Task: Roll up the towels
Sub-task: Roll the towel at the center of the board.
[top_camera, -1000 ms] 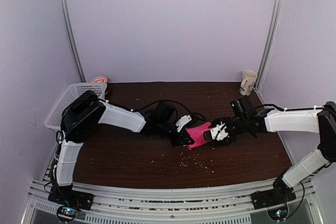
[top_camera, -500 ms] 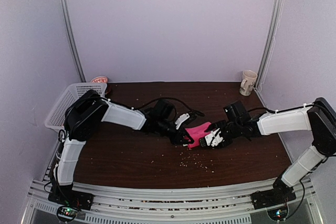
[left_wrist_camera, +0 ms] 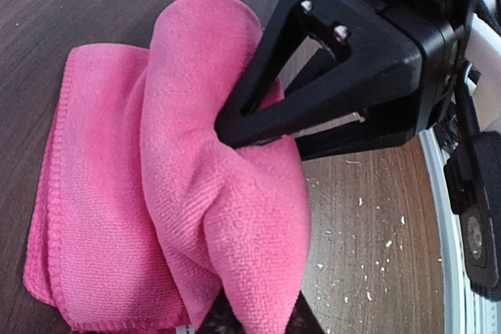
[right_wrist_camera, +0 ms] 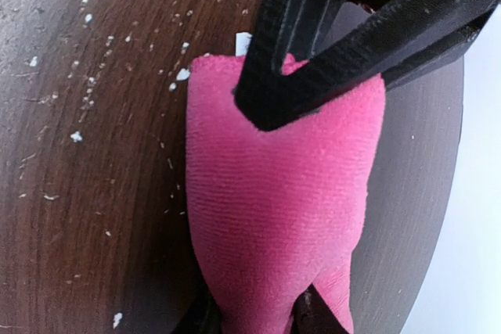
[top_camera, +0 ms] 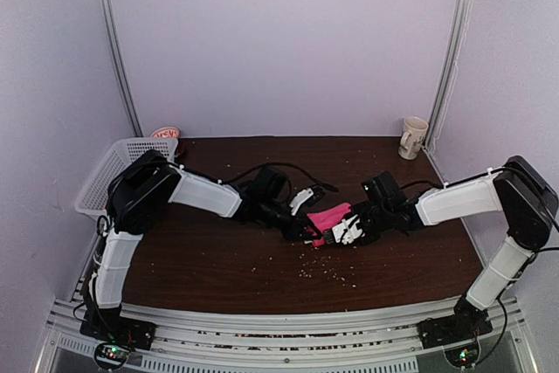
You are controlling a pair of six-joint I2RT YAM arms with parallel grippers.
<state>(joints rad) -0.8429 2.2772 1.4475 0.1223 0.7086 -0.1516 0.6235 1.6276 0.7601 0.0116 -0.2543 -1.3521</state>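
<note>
The pink towel lies bunched in the middle of the table, pinched from both sides. My left gripper is shut on its left end; in the left wrist view the pink towel folds up out of my jaws, with the right gripper's black fingers biting its far end. My right gripper is shut on the right end; in the right wrist view the pink towel runs from my jaws to the left gripper's black fingers. The orange patterned towel is out of view.
A white lattice basket stands at the far left table edge, with a red-and-white cup behind it. A cream mug stands at the back right. Pale crumbs dot the dark wooden table in front of the towel.
My right gripper has slid left along the table toward the left gripper, squeezing the pink towel shorter between them. The left arm has barely moved.
</note>
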